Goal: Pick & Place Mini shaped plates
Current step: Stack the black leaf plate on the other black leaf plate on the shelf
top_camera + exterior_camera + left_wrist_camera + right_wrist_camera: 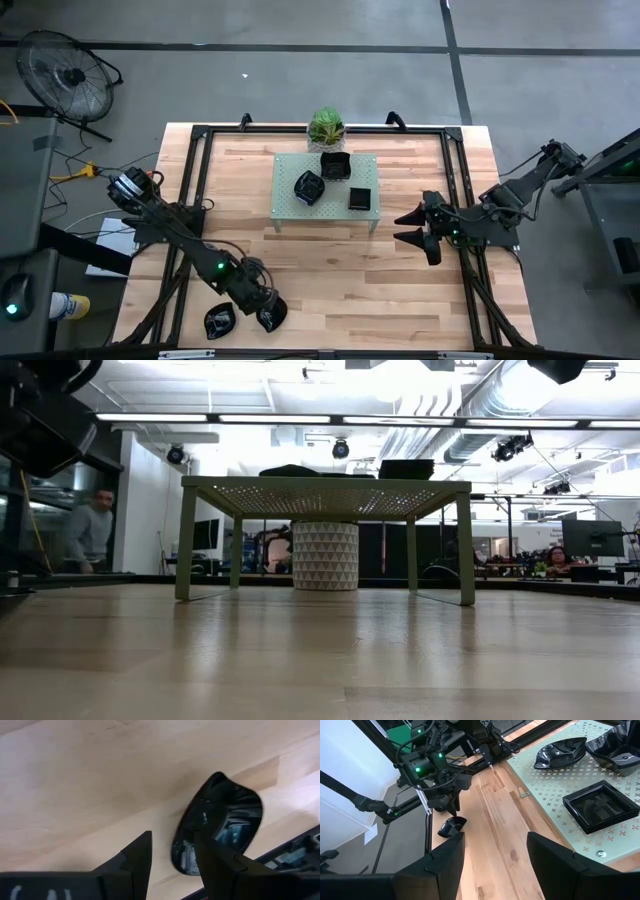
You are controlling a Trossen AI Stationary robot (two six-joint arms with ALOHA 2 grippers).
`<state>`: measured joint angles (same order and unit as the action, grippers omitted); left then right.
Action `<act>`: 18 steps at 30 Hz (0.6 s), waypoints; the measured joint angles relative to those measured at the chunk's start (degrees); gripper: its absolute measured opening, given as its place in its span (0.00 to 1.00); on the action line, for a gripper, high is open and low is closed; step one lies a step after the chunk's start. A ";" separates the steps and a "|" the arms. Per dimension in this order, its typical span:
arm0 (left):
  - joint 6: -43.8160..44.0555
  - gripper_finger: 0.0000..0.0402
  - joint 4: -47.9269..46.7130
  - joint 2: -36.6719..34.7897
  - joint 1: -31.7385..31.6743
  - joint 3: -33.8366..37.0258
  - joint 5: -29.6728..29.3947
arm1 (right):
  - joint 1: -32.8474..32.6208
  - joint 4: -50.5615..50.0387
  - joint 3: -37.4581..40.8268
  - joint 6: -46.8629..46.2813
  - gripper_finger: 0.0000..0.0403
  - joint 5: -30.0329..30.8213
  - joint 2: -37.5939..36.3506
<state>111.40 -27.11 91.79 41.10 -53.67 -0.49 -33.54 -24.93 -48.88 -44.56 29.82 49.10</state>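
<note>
Two mini shaped plates, glossy black, lie on the wood at the table's near left: one [218, 322] apart, the other [272, 318] under my left gripper [266, 310]. That gripper is open and slants steeply down. In its wrist view the plate [225, 815] lies flat, partly behind one finger [215, 865], and the other finger [140, 860] stands over bare wood. Three more plates [309, 186] [335, 165] [360, 197] rest on the pale green rack [290, 165]. My right gripper [402, 227] waits open, raised, right of the rack. My left gripper comes at the near-left plate from above, slanting down, with one finger over the plate's rim [187, 845]. Whether that finger touches the rim I cannot tell. The plate lies flat on the table.
A small potted plant [326, 127] stands behind the rack at the far edge. A black frame [190, 200] runs along the table's sides. Bare wood lies between the rack and the near edge. People show in the room beyond the table.
</note>
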 joint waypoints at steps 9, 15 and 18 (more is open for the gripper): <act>-1.66 0.36 1.45 1.22 -0.24 0.00 0.74 | 0.00 0.00 0.00 1.07 0.52 0.10 0.00; -2.16 0.36 3.90 3.94 -0.24 0.04 2.32 | 0.00 -0.06 -0.02 1.09 0.52 0.04 0.00; -2.10 0.36 4.06 4.13 -0.24 0.04 2.32 | 0.02 -0.07 -0.02 1.09 0.52 -0.17 0.00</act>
<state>109.30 -23.05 95.92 40.86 -53.63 1.83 -33.52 -24.99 -48.90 -43.46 29.65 49.10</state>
